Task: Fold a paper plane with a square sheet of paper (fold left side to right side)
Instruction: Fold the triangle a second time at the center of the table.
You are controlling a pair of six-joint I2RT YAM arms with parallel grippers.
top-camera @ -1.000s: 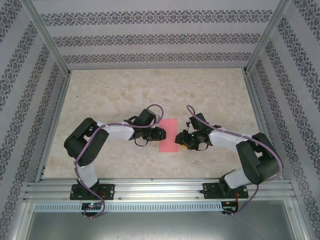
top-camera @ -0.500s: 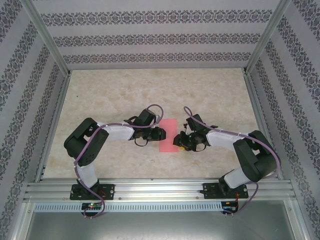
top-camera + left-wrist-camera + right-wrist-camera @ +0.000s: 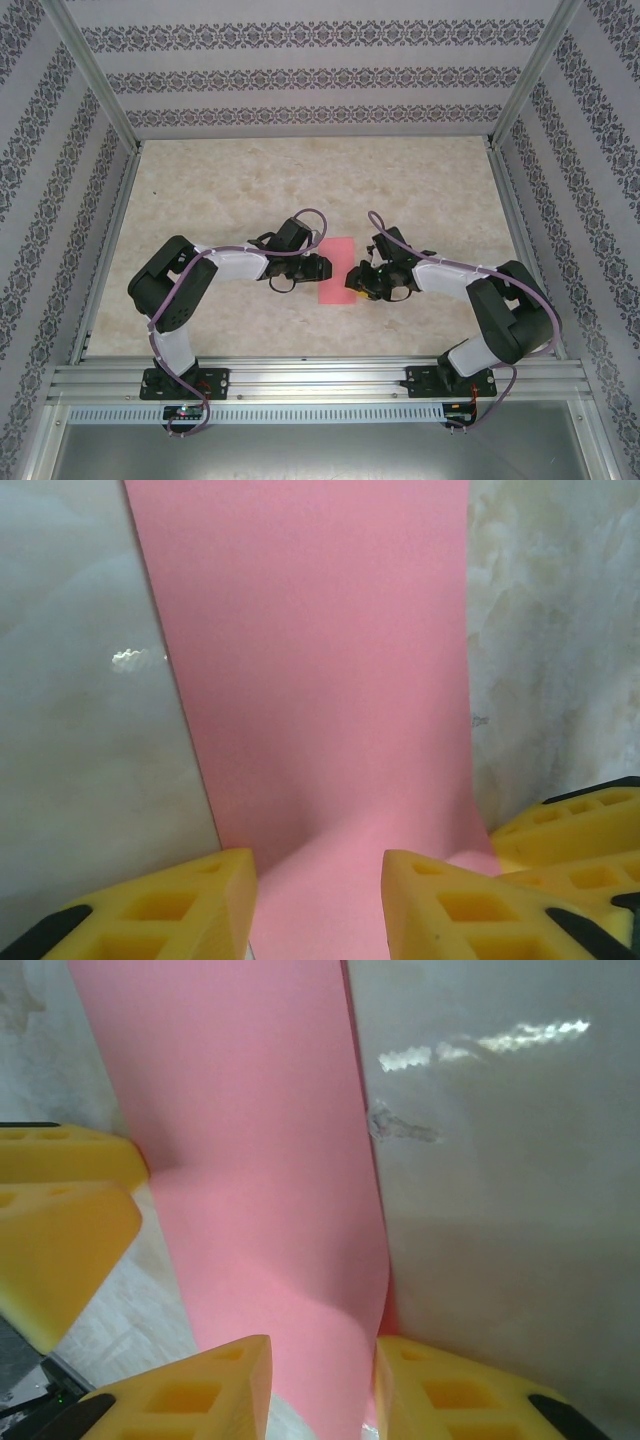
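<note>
Top external shows us the pink-red sheet of paper [image 3: 337, 262], a narrow rectangle, lying near the middle of the marbled table [image 3: 300, 180]. The left gripper [image 3: 321, 268] sits at its 9 o'clock edge and the right gripper [image 3: 354, 283] at its 4 o'clock edge. On both wrist views we see the yellow fingers [image 3: 200, 905] spread apart, with paper showing in each gap.

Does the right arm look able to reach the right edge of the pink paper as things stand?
Probably yes: the right arm is at the pink paper, whose edge sits between its parted jaws in the wrist view; nothing blocks the way.
</note>
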